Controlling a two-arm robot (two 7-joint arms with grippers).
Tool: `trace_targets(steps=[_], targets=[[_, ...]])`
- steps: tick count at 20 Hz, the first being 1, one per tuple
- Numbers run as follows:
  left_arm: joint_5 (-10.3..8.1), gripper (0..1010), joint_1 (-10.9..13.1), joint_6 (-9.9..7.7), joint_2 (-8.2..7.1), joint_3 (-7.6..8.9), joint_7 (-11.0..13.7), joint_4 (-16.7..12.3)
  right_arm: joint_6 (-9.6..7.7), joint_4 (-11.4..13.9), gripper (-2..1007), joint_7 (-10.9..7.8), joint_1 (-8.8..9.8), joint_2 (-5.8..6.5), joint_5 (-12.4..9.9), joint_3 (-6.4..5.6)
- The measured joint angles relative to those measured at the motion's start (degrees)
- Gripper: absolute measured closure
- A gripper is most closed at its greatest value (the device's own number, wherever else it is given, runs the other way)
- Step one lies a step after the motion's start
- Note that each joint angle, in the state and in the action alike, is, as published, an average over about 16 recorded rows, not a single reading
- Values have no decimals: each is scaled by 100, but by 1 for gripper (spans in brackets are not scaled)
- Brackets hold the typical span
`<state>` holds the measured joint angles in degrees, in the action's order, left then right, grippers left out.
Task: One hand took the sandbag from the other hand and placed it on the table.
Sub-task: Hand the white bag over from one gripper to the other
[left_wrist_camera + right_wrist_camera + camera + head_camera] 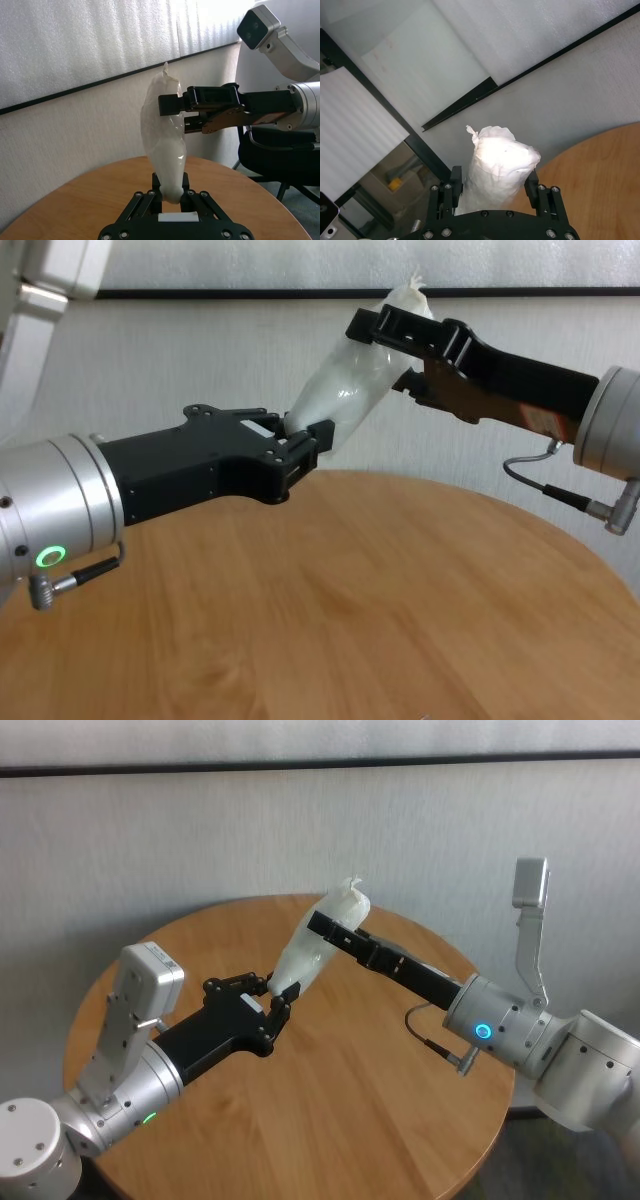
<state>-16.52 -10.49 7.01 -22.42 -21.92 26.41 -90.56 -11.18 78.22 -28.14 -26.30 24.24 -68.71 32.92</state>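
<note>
Hidden and cut-off parts

The sandbag's lower tip is buried between the left gripper's fingers; its far side sits behind the right gripper. In the right wrist view the bag's lower half drops behind the gripper body at the edge. The table's near rim is cut off in the head and chest views.

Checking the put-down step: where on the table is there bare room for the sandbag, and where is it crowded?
The table is bare between the two forearms toward the near edge, and along the far rim behind the sandbag. The middle is crowded: the left gripper pinches the sandbag's lower end while the right gripper straddles its upper part, both above the wood.
</note>
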Motion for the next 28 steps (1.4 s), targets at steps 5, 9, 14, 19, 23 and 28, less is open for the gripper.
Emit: trace_targets(steps=[5,9,14,19,23,28], targets=[[0,807,0,0,0,0,0,0,3,6,334,0,5,1,5,-4],[0,807,0,0,0,0,0,0,5,9,400,0,7,2,8,-6],[0,806,0,0,0,0,0,0,6,12,436,0,9,2,11,-9],[0,807,0,0,0,0,0,0,8,14,438,0,11,2,14,-11],[0,806,0,0,0,0,0,0,9,15,438,0,12,2,15,-12],[0,807,0,0,0,0,0,0,9,15,438,0,13,2,16,-12]])
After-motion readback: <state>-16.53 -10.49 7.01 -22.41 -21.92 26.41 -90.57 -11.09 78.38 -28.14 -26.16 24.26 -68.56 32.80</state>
